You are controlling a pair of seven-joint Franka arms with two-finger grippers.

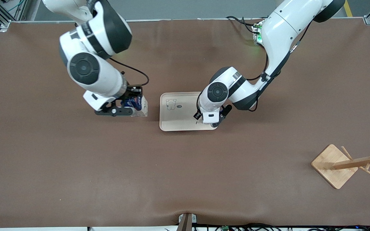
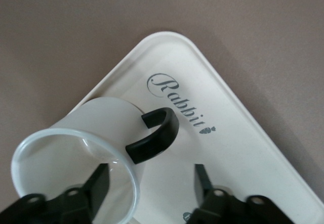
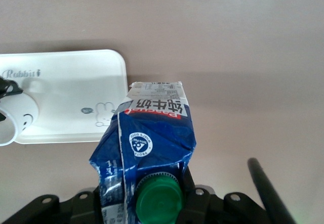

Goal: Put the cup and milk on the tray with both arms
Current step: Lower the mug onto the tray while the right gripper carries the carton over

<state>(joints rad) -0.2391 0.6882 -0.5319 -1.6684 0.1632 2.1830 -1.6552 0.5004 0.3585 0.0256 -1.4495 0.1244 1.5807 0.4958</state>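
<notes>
The cream tray [image 1: 175,120] lies mid-table. The white cup [image 2: 96,123] with its black handle stands on the tray [image 2: 228,133] by the "Rabbit" script; in the front view the left hand hides it. My left gripper [image 1: 210,122] is over that end of the tray, open [image 2: 151,183], one finger inside the cup's rim and one outside. My right gripper [image 1: 133,104] is shut on the dark-blue milk [image 1: 141,109], green cap toward the hand [image 3: 157,198], beside the tray toward the right arm's end. The milk [image 3: 152,133], the tray [image 3: 76,82] and the cup's smiley [image 3: 10,123] show in the right wrist view.
A wooden rack with a square base [image 1: 334,166] and pegs stands toward the left arm's end, nearer the front camera than the tray. The brown mat [image 1: 185,179] covers the table.
</notes>
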